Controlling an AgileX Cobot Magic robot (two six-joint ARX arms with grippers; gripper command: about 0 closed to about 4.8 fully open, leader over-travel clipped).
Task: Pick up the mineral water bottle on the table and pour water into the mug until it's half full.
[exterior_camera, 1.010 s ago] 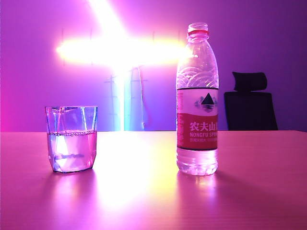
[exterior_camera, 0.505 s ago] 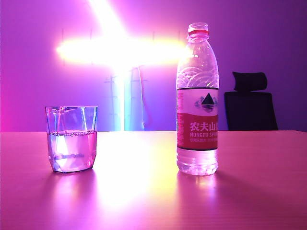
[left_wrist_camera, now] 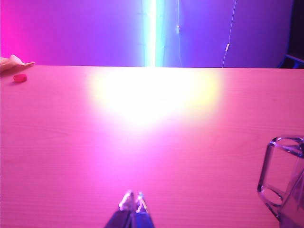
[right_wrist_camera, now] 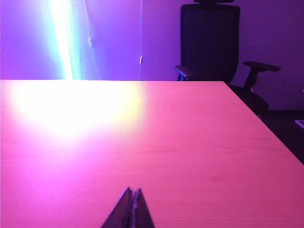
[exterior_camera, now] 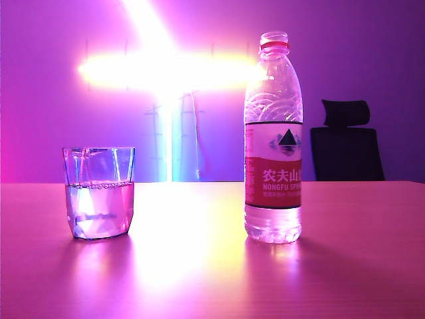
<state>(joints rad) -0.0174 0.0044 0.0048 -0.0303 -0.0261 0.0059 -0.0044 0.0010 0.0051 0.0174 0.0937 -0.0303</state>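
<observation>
**Clerk:** Start nearest and work out.

**Me:** Item one, my left gripper (left_wrist_camera: 132, 202): fingertips pressed together, nothing between them, low over the table (left_wrist_camera: 152, 142). Item two, my right gripper (right_wrist_camera: 132, 195): likewise closed tight and empty, over bare tabletop. Neither shows in the exterior view.

**Clerk:** The task's things?

**Me:** Item three, the mug (exterior_camera: 99, 193), at nine o'clock from the mineral water bottle (exterior_camera: 273, 139), well apart. The water (exterior_camera: 99, 209) in it stands at roughly half, with a line of bubbles at the surface. Item four, the bottle, upright, uncapped, red ring at the neck.

**Clerk:** Step in hand?

**Me:** I judge the pour done and the bottle set down. Nothing remains but to stay clear; any further pour would call for my fingers to open first.

**Clerk:** Farther off, and what's doubtful?

**Me:** A small red cap (left_wrist_camera: 19, 78) at the table's far edge, beside something pale and cut off. Beyond, an office chair (right_wrist_camera: 211, 40). The mug is clipped in my left wrist view; glare washes out the tabletop's middle, and the bottle's own level is unreadable.
</observation>
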